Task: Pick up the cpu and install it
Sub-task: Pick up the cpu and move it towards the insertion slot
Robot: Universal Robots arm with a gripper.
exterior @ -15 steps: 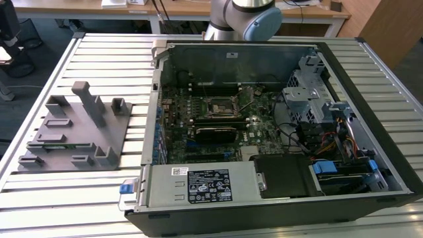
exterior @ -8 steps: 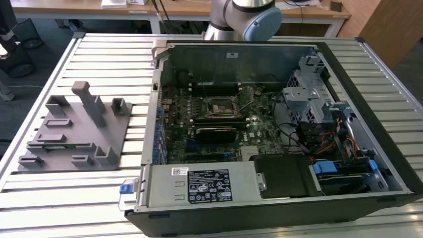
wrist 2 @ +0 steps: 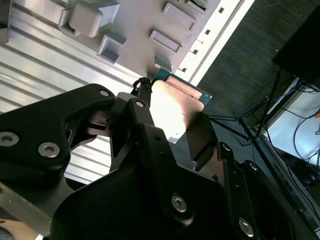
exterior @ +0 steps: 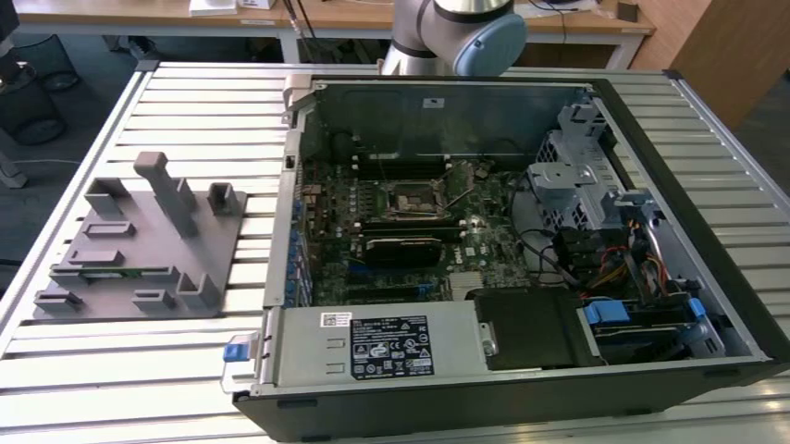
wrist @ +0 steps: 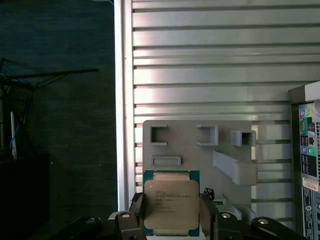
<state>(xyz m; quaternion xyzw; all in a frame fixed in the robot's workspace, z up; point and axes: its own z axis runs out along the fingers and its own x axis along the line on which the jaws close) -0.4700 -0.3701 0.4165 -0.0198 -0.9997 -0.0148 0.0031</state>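
Claw links and knuckles crowd the foreground of both wrist views, black and partly cut off at the picture edge. The claw is closed on the cpu, one finger pressing on each of two opposite sides.

The cpu's pale metal plate faces the first wrist camera squarely, with a rim of green board showing around it on the far side. Its near edge is lost between the fingers and the picture's border. Being square, it shows no long axis; its sides run parallel to the slats behind it. In the second wrist view the cpu is seen at a slant, glare washing out most of the plate, and one corner of the green board sticks out past the claw.

Behind the chip lies a grey parts holder with raised pockets. The cpu hangs clear of it. The holder rests on the slatted aluminium worktop.

In the exterior view the holder sits on the worktop, to the exterior view's left of an open computer case. Inside the case, the square cpu socket sits on the motherboard.
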